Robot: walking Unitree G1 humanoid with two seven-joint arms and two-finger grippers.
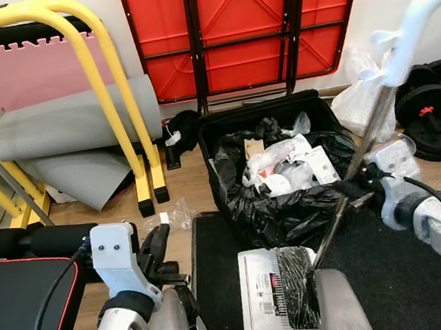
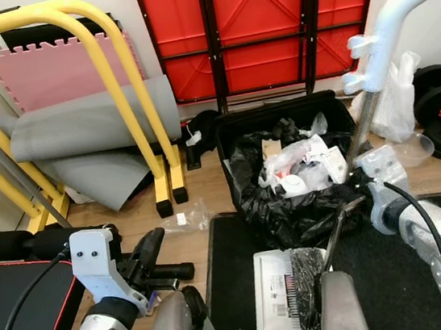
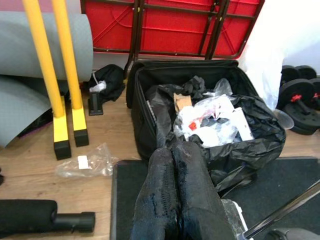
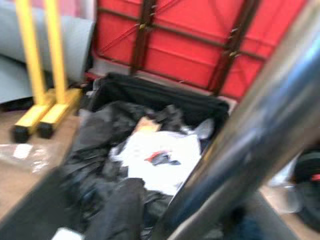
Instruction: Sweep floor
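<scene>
At centre right of the frame, the right gripper (image 1: 360, 195) is clamping the stiff, light metal broom handle (image 1: 367, 133) low beside the rubbish bin (image 1: 277, 165), while the left gripper (image 3: 172, 195) is resting fingers-together.

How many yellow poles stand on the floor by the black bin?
2. Both yellow poles stand side by side on the wood floor, left of the black bin, before the grey mat. More yellow bars may hide farther left.
</scene>
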